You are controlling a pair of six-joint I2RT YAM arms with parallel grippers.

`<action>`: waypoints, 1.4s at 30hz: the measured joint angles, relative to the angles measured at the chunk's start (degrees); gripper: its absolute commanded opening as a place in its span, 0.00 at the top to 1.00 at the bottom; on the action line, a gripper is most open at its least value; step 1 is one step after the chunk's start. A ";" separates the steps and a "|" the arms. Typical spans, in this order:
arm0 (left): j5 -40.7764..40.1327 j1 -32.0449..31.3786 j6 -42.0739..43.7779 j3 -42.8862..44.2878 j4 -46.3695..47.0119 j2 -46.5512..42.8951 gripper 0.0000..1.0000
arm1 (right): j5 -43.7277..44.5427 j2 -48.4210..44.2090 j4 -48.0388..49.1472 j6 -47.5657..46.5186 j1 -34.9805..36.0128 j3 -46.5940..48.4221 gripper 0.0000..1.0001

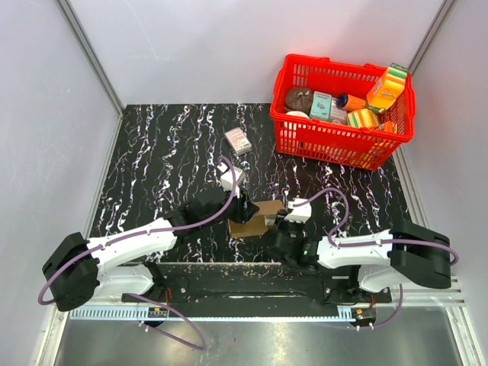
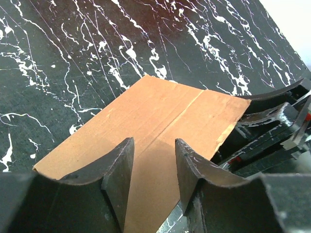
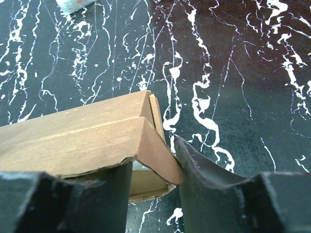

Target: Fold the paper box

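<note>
Top view: a plain brown cardboard paper box (image 1: 258, 216), part-folded, is seen lying near the front-centre of the black white-veined marble table (image 1: 168, 152). It is flanked by the left gripper (image 1: 245, 207) at its left edge and the right gripper (image 1: 276, 226) at its right end. A small white-and-pink printed carton (image 1: 239, 140) lies well behind. A red plastic mesh basket (image 1: 328, 141) with colourful grocery packs (image 1: 385, 88) is set at the far right.

Left wrist: the left gripper (image 2: 154, 145) jaws are held part-open over a flat creased panel of the box (image 2: 165, 111); nothing is pinched. Fingers (image 2: 265, 116) of the right gripper crowd the panel's far-right corner.

Right wrist: the right gripper (image 3: 153, 160) jaws are part-open, w/ a bent flap corner of the box (image 3: 87, 131) in the gap, touching one finger; firm grip can't be told. The carton's corner (image 3: 73, 4) is seen at the top edge.
</note>
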 measured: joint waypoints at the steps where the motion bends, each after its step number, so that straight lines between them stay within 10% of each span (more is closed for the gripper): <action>1: 0.02 -0.02 -0.07 -0.22 0.28 0.00 0.57 | -0.26 -0.55 -0.20 -0.02 0.07 0.00 0.49; 10: -0.02 -0.15 -0.98 -1.77 1.27 0.00 0.57 | -6.29 -8.81 -4.74 -0.28 1.03 0.00 0.34; 26: -0.50 -1.88 -1.49 -3.30 2.43 0.70 0.58 | -17.90 -33.97 -23.23 1.22 2.51 1.97 0.37; 42: -3.30 -6.78 -3.43 -6.82 5.86 6.32 0.60 | -17.73 -27.28 -20.11 -3.87 2.45 4.83 0.63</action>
